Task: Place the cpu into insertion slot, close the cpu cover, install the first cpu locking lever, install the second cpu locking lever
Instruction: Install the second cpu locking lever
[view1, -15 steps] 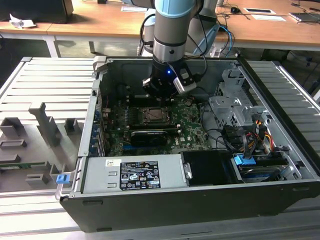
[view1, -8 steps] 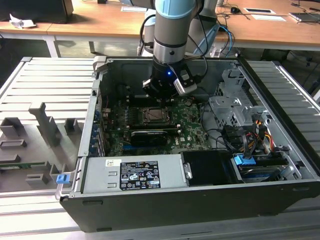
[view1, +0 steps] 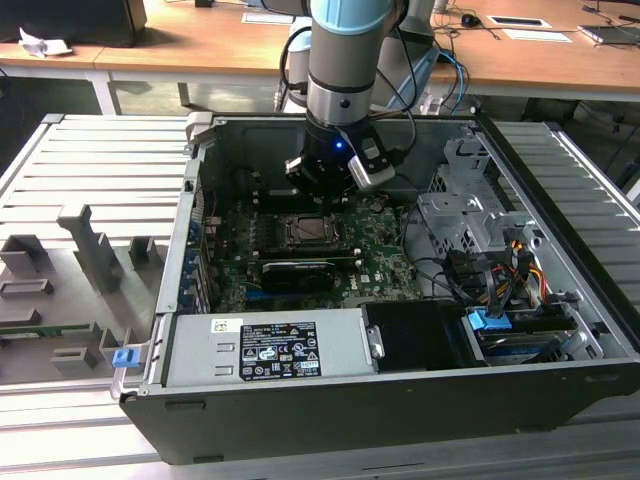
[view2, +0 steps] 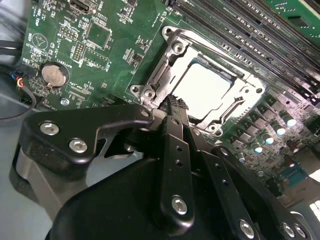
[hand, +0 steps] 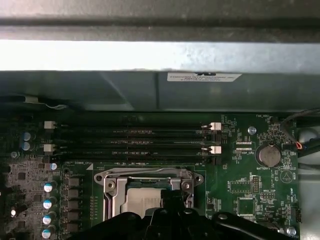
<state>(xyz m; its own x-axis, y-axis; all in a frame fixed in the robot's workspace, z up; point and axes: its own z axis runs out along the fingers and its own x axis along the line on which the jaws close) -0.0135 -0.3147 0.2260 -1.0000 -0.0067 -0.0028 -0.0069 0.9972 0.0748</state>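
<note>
CPU seated in the insertion slot, cover closed over it.

The cpu (view2: 206, 89) is framed by the cpu cover (view2: 176, 50) at the green board's centre; the gripper (view2: 175, 107), fingers pressed together and empty, is poised at the cover's edge, the lever-locking step judged in hand.

cpu (view2: 207, 89) in insertion slot (view2: 172, 47)

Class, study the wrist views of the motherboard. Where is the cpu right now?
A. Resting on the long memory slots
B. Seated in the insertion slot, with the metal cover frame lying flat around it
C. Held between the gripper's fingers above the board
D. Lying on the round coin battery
B: the cpu lies flat in the insertion slot, its pale face showing through the square opening of the cpu cover, and the gripper sits at the socket's edge.
</note>
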